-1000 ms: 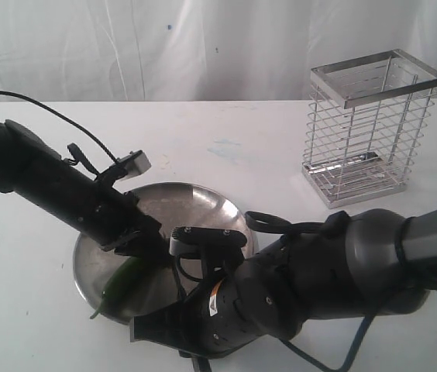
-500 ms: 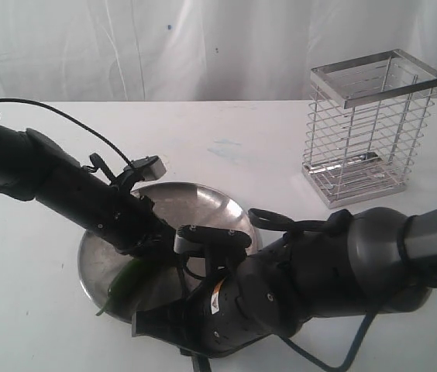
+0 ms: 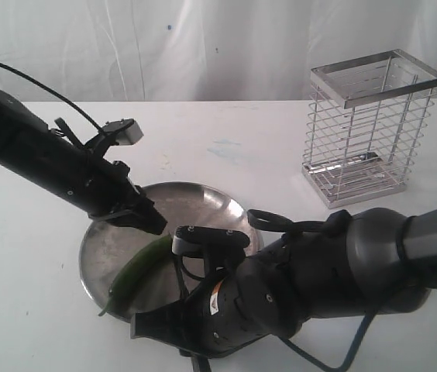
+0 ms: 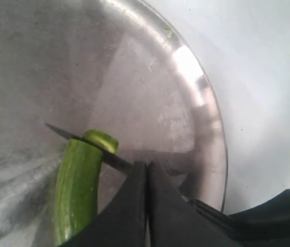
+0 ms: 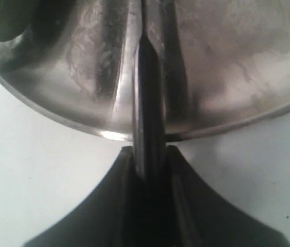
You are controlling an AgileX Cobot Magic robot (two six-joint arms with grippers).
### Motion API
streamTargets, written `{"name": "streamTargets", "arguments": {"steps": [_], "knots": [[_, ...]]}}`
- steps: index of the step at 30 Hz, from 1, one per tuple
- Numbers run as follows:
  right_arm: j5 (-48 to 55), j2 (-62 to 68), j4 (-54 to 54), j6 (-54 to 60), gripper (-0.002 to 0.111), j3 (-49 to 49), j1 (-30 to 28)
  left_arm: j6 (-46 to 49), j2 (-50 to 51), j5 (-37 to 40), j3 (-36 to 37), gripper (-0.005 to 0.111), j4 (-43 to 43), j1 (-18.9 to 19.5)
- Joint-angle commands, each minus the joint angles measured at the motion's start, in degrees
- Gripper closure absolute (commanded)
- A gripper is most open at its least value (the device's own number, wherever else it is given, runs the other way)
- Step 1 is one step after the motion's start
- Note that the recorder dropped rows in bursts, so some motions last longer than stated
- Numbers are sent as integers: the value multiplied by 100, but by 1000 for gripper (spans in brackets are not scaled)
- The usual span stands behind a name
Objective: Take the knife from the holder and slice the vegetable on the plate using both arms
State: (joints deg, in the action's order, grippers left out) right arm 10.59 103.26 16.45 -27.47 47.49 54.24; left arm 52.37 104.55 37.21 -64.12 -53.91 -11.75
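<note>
One thin slice sits cut on the plate (image 4: 206, 103); the right jaws hold the knife (image 4: 91, 149), the left jaws look closed, so cut the vegetable (image 4: 78, 190) again.

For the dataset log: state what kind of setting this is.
Probably a staged lab tabletop, not a real kitchen: a bare white table backed by a white curtain, with only a steel plate, a wire holder and a green vegetable.
</note>
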Motion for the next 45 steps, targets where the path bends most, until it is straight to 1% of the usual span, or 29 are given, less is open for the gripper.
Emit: {"name": "streamTargets", "arguments": {"steps": [1,6,11,16,21,25,28,32,35,39,45], "knots": [[47,32,-83,70,108,-9,3,-438,-7,70,103,107,512,20],[183,32,-83,70,108,13,3,-438,71,-277,341,107,499,20],[773,-42,-83,188,108,275,3,-438,118,-325,353,107,499,20],[1000,-209,-175,188,108,321,3,-438,118,-333,353,107,489,20],[1097,-209,-332,178,108,321,-261,-466,118,-290,353,107,405,20],[1355,-387,-935,178,108,321,-271,-261,58,-50,222,107,-43,20],[1417,-775,-1243,178,108,321,-271,-261,-24,217,6,107,-66,20],[1758,-1036,-1496,178,108,321,-271,-261,-202,267,-61,107,-196,20],[1792,-1049,-1547,178,108,321,-271,-246,-226,282,-61,107,-352,20],[1797,-1049,-1594,178,108,321,-271,-94,-226,239,-61,107,-435,-47],[1797,-1049,-1605,178,108,321,-271,23,-170,-16,-61,107,-514,-243]]}}
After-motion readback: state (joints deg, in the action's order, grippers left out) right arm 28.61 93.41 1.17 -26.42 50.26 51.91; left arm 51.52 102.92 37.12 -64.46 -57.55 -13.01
